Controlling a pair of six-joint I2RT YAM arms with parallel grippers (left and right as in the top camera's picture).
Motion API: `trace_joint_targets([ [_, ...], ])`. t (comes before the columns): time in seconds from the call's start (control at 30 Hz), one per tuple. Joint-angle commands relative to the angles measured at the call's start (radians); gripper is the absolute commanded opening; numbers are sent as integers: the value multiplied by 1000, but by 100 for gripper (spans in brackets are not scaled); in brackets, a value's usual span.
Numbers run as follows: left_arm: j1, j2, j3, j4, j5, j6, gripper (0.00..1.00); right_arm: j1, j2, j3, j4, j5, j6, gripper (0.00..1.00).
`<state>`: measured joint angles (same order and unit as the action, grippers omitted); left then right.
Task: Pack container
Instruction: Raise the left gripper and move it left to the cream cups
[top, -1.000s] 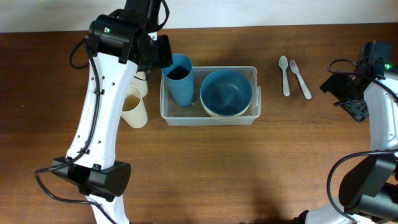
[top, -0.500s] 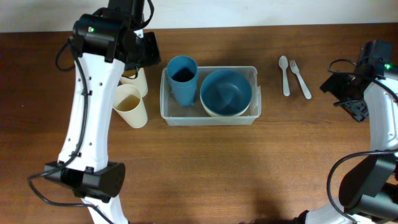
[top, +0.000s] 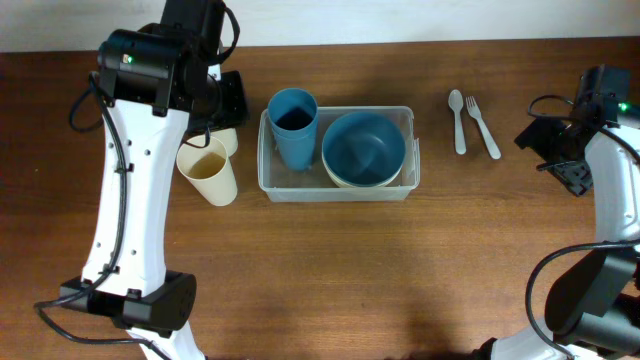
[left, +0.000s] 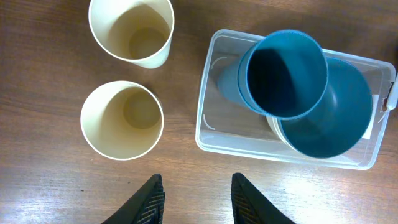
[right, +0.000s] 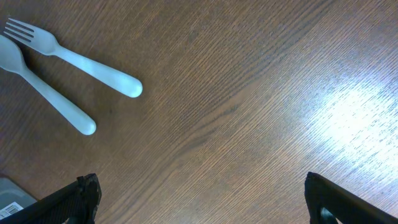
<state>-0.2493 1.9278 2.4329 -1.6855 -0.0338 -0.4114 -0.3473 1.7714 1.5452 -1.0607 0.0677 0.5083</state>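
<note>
A clear container (top: 410, 150) lies on the brown wooden bench (top: 330, 270) with its long axis running left to right. It is just right of the left tool (left: 196, 199), making the left arm the nearer one. A blue bowl (top: 363, 148), nested in a cream one, fills the right end, and a blue cup (top: 292, 125) stands in the left end, so little bare floor seems left. One cream cup (left: 122, 119) stands upright just ahead of the left tool and just beside the container wall without touching it. A second cup (left: 130, 31) stands beyond it. The left tool's fingers are partly spread and hold nothing. Well to the right, a fork (right: 74, 59) and spoon (right: 46, 93) lie side by side on open wood near the right tool (right: 199, 205), which is spread wide and empty.
</note>
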Motion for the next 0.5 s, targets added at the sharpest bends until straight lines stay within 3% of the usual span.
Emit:
trace_joint_targets([
  [0.0, 2, -25, 13, -2, 2, -14, 37, -1, 1, -7, 3, 19, 0, 99],
  [0.47, 2, -77, 1, -2, -33, -6, 37, -1, 1, -7, 3, 19, 0, 99],
])
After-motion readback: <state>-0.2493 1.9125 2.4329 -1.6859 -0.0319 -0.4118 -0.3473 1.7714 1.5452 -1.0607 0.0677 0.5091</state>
